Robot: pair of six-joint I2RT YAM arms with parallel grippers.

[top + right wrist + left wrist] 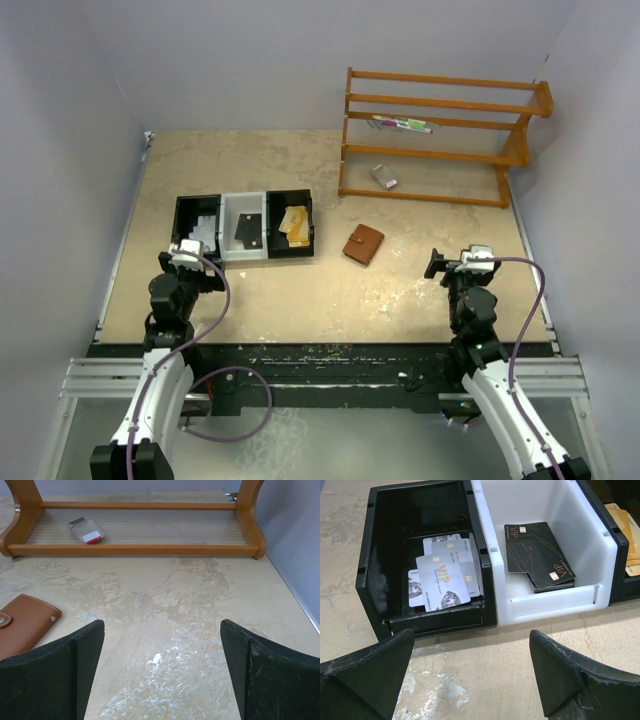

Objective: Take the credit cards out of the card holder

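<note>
Diagonally skewed, the closed card holder [363,244] lies flat.

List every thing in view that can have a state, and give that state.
Card holder, folded shut, lying flat on the table; contents hidden.
Left gripper, open, empty, facing the tray.
Right gripper, open, empty, above the table.
Tray, upright, cards lying in all three compartments.
Shelf rack, standing upright, pens on an upper shelf.
</note>
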